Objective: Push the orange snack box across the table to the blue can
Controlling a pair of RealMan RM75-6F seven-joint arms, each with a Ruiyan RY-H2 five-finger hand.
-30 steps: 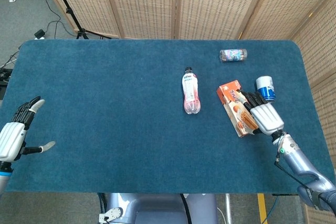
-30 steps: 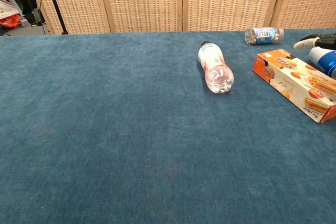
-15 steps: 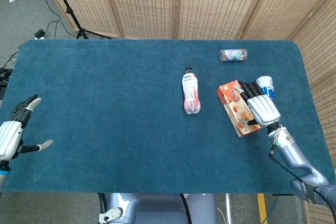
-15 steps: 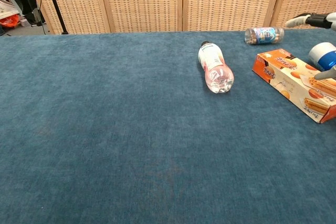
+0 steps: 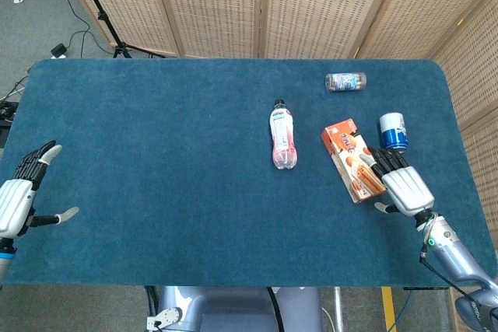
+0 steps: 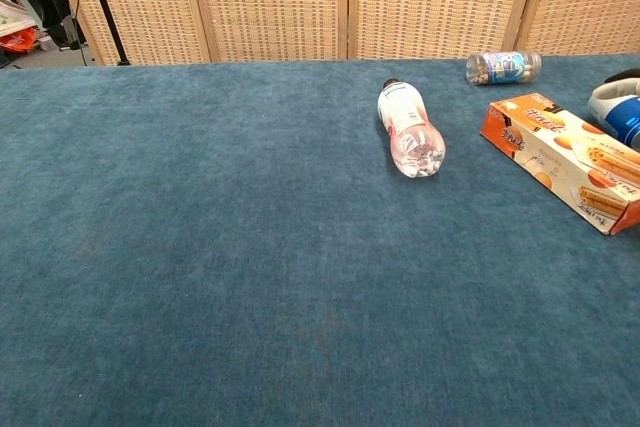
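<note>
Right hand: the right hand (image 5: 405,190) sits low near the table's front right edge, fingers spread and holding nothing; its dark fingertips (image 5: 379,159) reach over the near end of the orange snack box (image 5: 352,160), though I cannot tell whether they touch it.
Orange snack box: lies flat and slanted just ahead of that hand and a little to its inner side; in the chest view it shows as the orange snack box (image 6: 562,161) at the right edge.
Blue can: the blue can (image 5: 393,131) lies on its side just beyond the right hand's fingers, close beside the box's far end, with a narrow gap of cloth between them.
Left hand: the left hand (image 5: 19,200) hangs at the opposite front corner, fingers apart and empty, well apart from everything else.
Pink bottle: the pink bottle (image 5: 283,134) lies on its side further inward from the box.
Small jar: the small jar (image 5: 345,82) lies on its side far beyond the can.
Table: blue cloth table (image 5: 156,176).
</note>
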